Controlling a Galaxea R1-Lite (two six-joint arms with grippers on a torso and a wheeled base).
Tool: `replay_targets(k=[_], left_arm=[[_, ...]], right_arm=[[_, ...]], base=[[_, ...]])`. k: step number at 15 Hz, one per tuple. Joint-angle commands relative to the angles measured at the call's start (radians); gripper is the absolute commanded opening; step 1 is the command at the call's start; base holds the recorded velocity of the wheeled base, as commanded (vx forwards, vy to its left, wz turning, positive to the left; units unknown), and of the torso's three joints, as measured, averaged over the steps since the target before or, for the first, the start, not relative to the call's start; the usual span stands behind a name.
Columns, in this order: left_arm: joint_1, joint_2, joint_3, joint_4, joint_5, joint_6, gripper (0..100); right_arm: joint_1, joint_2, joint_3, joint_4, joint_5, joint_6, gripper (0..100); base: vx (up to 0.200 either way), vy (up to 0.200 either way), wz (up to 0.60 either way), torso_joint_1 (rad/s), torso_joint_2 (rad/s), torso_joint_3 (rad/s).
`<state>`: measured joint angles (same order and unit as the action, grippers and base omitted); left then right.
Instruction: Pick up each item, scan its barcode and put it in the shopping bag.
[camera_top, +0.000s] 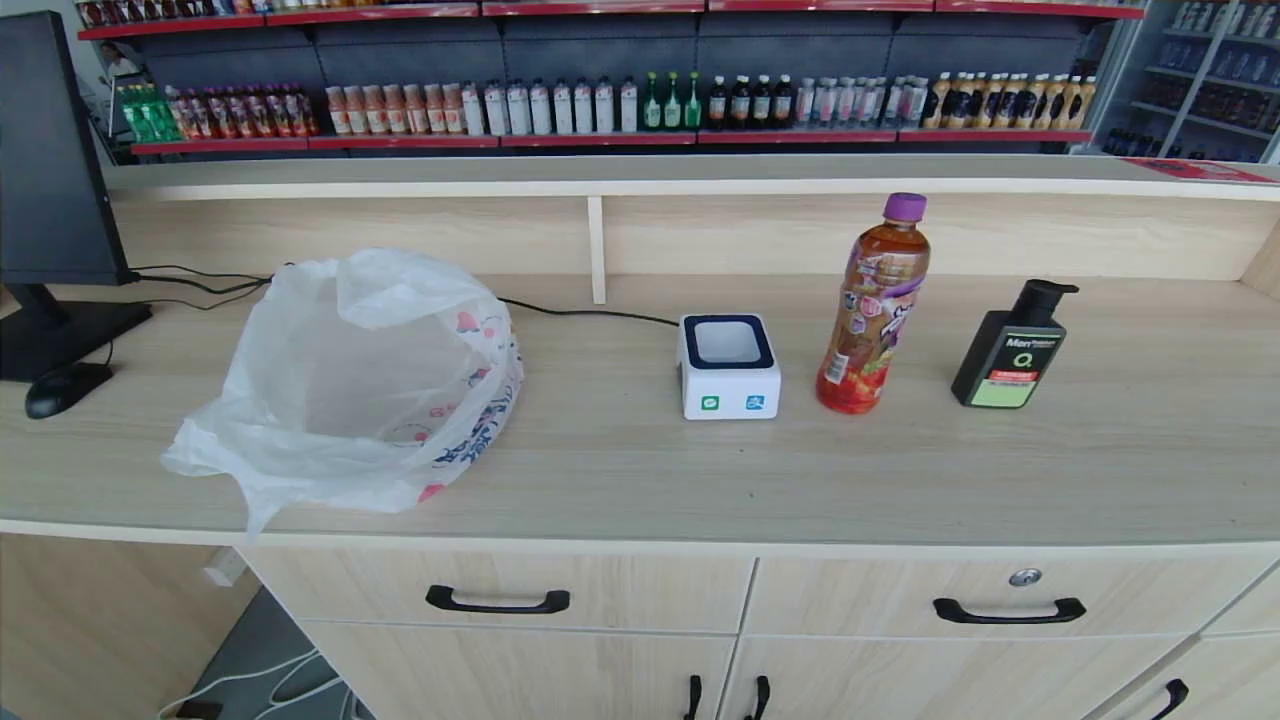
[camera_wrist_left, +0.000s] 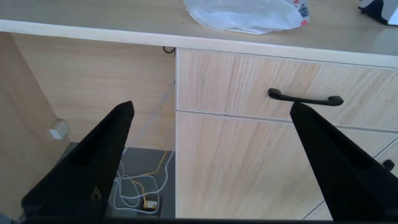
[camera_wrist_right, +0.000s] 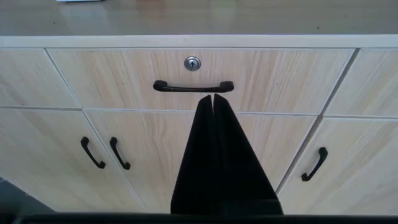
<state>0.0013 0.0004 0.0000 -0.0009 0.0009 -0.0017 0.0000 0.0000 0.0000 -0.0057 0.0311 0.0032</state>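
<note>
On the wooden counter a white plastic shopping bag lies open at the left. A white barcode scanner with a dark-rimmed window sits in the middle. To its right stands a tea bottle with a purple cap, then a black pump bottle with a green label. My left gripper is open, low in front of the cabinet, below the bag. My right gripper is shut with nothing in it, facing the locked drawer's handle.
A monitor stand and a mouse sit at the counter's far left, with cables running behind the bag. A raised back ledge borders the counter. Drawers and cabinet doors lie below. Cables lie on the floor.
</note>
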Motion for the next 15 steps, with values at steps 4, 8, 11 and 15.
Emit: replay_targets(k=[4,8,11,15], left_arm=[[0.0,0.0,0.0,-0.001,0.001,0.0,100],[0.0,0.001,0.0,-0.001,0.001,0.0,100],[0.0,0.001,0.0,-0.001,0.001,0.0,100],[0.0,0.001,0.0,-0.001,0.001,0.0,100]], right_arm=[[0.003,0.084,-0.13,-0.054,0.023,0.003,0],[0.054,0.396,-0.19,-0.249,0.03,-0.029,0],[0.063,0.773,-0.198,-0.697,0.03,-0.038,0],[0.126,1.154,-0.222,-1.139,0.03,-0.114,0]], base=[[0.0,0.0,0.0,0.0,0.0,0.0],[0.0,0.0,0.0,0.0,0.0,0.0],[0.0,0.0,0.0,0.0,0.0,0.0],[0.0,0.0,0.0,0.0,0.0,0.0]])
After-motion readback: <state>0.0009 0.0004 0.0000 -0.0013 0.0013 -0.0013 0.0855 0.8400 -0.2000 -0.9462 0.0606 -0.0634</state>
